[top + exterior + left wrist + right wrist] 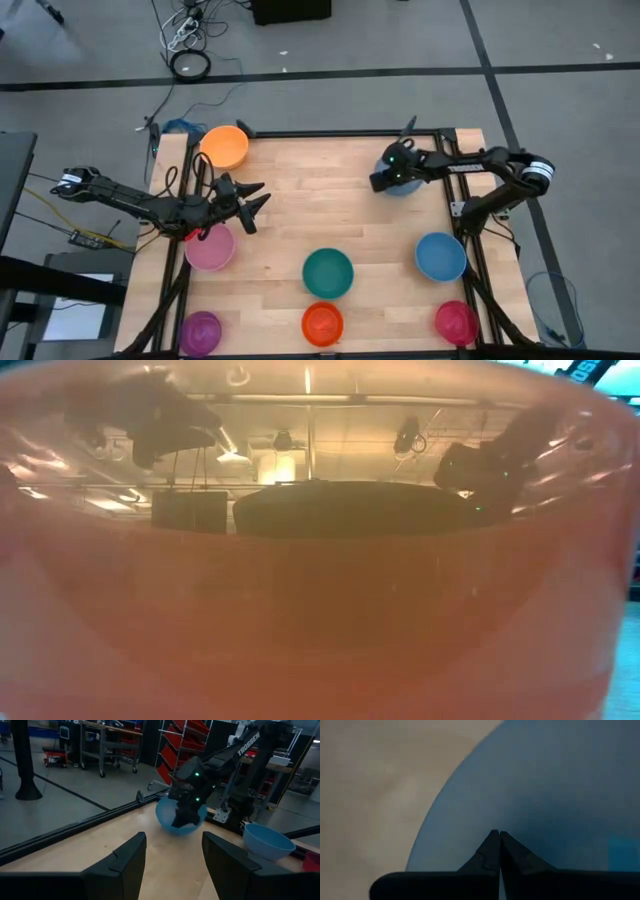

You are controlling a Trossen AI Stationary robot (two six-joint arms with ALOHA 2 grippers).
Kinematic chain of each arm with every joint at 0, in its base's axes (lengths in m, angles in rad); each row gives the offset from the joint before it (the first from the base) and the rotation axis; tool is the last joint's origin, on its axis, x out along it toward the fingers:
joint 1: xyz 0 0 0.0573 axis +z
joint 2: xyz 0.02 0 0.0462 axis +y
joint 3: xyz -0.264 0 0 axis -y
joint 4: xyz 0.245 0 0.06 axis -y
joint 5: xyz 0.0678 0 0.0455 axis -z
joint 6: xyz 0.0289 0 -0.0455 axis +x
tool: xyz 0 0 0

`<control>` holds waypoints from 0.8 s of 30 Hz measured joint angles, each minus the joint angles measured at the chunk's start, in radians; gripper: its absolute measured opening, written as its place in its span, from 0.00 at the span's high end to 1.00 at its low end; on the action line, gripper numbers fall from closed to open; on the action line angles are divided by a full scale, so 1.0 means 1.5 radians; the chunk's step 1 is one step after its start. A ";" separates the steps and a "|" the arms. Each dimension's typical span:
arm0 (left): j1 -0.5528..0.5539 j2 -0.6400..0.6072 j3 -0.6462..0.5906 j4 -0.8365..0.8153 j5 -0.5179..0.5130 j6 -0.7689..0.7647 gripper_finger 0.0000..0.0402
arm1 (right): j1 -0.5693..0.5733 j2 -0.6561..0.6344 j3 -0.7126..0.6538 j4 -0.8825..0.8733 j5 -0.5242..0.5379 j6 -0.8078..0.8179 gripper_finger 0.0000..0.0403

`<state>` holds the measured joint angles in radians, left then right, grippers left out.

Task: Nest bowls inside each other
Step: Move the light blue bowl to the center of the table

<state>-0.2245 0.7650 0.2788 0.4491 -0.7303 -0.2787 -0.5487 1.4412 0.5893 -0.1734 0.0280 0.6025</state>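
Several small bowls stand on the wooden table: orange (224,146) far left, pink (210,248), purple (200,332), teal (328,272), red-orange (322,323), blue (441,256) and magenta-red (456,322). A second blue bowl (405,187) sits far right, seen in the left wrist view as the blue bowl (167,820). My right gripper (380,182) is shut and slants down at that bowl (560,795). My left gripper (258,200) hovers open and level just beyond the pink bowl, nothing between its fingers (125,860). My right gripper (499,834) has its shut fingertips slanting down over the far blue bowl's surface (520,810), a little in from its rim. I cannot tell whether they touch it. The bowl rests on the table.
The red-orange bowl's wall (320,610) fills the low view, with only dim arm shapes showing through it. A black frame (340,133) borders the table. Bare wood lies in the middle between the two arms (320,200).
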 joint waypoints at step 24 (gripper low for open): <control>0.000 0.000 0.001 -0.005 -0.002 0.000 0.50 | 0.271 0.094 0.159 0.162 -0.093 0.044 1.00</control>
<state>-0.2241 0.7654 0.2798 0.4416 -0.7336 -0.2783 -0.1428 1.5825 0.8276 0.0689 -0.1116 0.6687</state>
